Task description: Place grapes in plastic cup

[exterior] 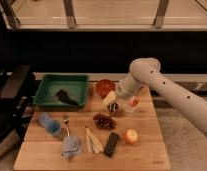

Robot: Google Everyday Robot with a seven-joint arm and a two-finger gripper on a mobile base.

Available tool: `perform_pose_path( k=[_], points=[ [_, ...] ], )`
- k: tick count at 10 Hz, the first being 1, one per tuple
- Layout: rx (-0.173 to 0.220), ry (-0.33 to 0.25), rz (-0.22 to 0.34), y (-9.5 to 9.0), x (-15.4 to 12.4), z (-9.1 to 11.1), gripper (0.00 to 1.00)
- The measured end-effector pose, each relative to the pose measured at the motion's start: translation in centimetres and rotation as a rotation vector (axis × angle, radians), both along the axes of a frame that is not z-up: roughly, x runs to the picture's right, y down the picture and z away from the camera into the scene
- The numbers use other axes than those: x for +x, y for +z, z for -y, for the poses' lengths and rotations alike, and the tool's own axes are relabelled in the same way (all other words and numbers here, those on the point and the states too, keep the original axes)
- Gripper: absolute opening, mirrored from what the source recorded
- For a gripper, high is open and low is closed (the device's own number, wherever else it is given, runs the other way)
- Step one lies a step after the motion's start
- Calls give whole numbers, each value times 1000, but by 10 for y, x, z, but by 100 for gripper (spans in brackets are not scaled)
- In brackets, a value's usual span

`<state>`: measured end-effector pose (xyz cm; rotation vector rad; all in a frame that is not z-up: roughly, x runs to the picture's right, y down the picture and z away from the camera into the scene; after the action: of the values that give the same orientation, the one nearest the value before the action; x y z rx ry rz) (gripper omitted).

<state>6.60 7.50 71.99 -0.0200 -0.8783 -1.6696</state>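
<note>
The dark red-purple grapes lie on the wooden table near its middle. The pale-blue plastic cup stands at the table's left side, with a darker blue cup beside it. My gripper hangs on the white arm that reaches in from the right. It is a little above and to the right of the grapes, over the small metal cup. It holds nothing that I can see.
A green tray with a dark object sits at the back left. A red bowl is behind the gripper, a white cup with a red item to its right. An apple, a black bar, pale sticks, a fork and a blue cloth lie in front.
</note>
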Motion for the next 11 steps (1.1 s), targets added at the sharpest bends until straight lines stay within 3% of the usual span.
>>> perform_pose_path(
  k=[4, 7, 9, 11],
  points=[
    [3, -15, 9, -2, -5, -4, 73],
    [-30, -9, 8, 23, -11, -22, 73],
    [-82, -14, -17, 53, -19, -46, 73],
    [-112, -1, -33, 72, -19, -63, 73]
  ],
)
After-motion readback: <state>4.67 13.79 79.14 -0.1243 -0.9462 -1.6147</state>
